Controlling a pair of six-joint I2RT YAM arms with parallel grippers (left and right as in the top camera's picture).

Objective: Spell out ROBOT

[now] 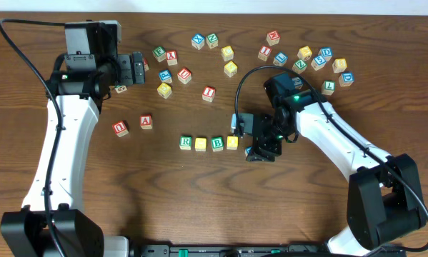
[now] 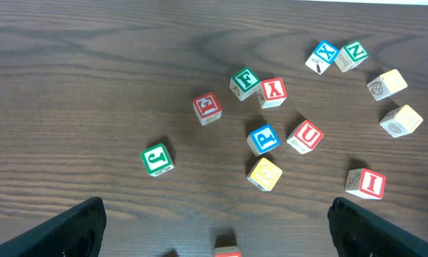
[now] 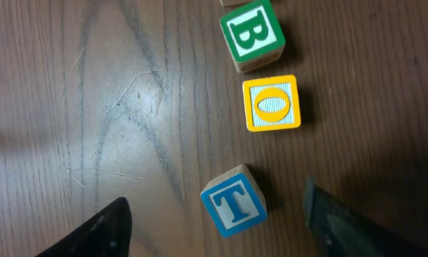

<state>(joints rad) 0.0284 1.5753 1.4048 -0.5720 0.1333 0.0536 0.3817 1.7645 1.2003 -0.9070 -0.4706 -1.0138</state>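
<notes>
A row of blocks lies on the table: green R (image 1: 186, 143), yellow O (image 1: 201, 143), green B (image 1: 217, 143) and a second yellow O (image 1: 232, 142). In the right wrist view the B (image 3: 253, 32) and that O (image 3: 272, 103) lie in line, and a blue T block (image 3: 233, 200) rests just past the O, slightly rotated. My right gripper (image 3: 217, 232) is open with the T on the table below its fingers, not touching it; in the overhead view it (image 1: 248, 140) covers most of the T. My left gripper (image 1: 141, 68) is open and empty at the far left, as the left wrist view (image 2: 217, 232) shows.
Loose letter blocks lie across the far side: green J (image 2: 157, 158), red E (image 2: 207, 108), green F (image 2: 245, 81), blue P (image 2: 263, 138), red U (image 2: 304, 136), red I (image 1: 209, 93). A cluster sits far right (image 1: 321, 61). Red A (image 1: 146, 121) lies left of the row.
</notes>
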